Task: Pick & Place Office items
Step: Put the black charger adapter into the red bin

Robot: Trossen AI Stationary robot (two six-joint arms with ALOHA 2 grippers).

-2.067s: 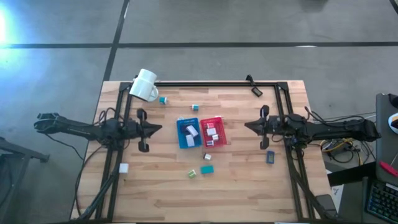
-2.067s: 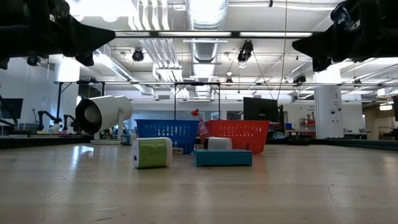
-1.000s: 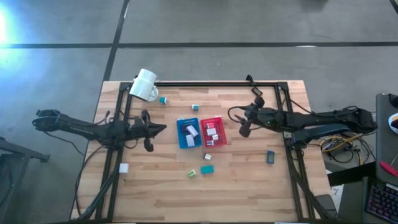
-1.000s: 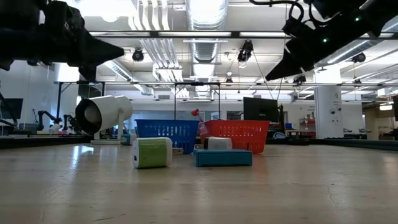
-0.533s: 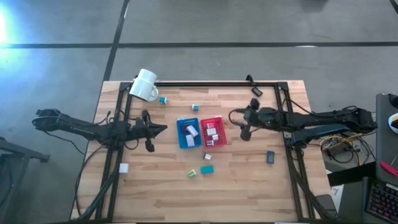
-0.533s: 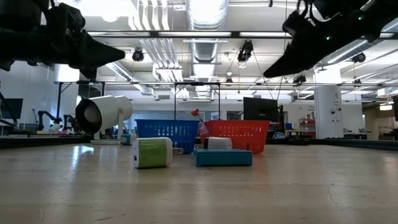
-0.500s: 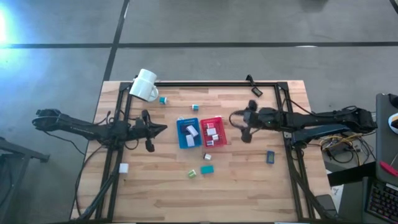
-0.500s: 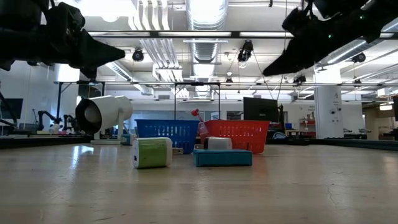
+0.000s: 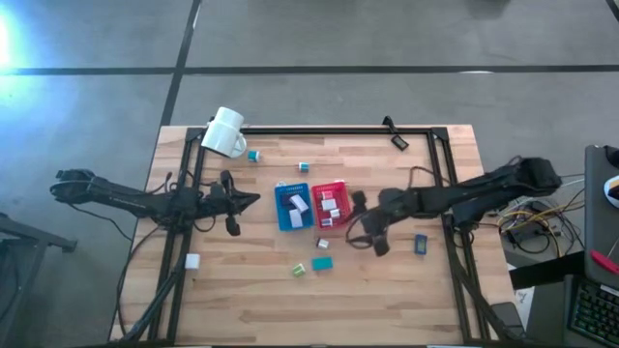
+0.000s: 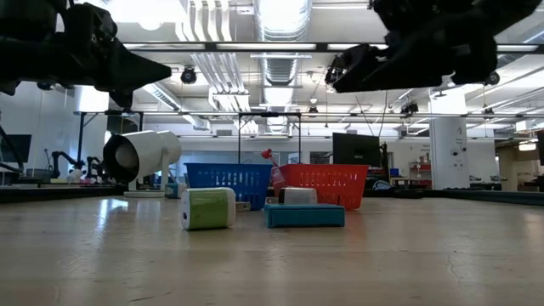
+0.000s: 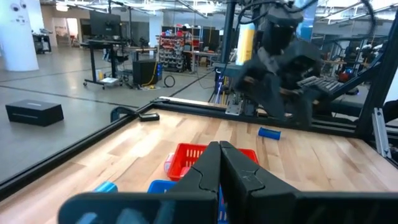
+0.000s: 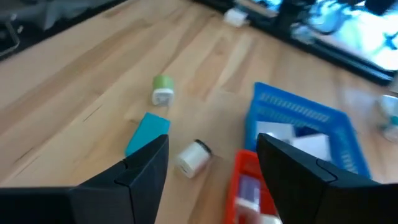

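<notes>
While right fingers (image 12: 211, 163) gape, white roll (image 12: 193, 155), teal block (image 12: 147, 133) below, red tray (image 12: 252, 183) beside.

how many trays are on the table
2: a blue tray and a red tray, side by side near the table's middle, blue towards the left arm. Both hold small items.

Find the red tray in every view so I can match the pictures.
High view: red tray at table centre, right of the blue tray.
Low view: red tray behind the teal block, right of centre.
Left wrist view: red tray just past the shut left gripper.
Right wrist view: red tray at the bottom edge, between the open right gripper's fingers.
Shared landmark: the blue tray beside it.
</notes>
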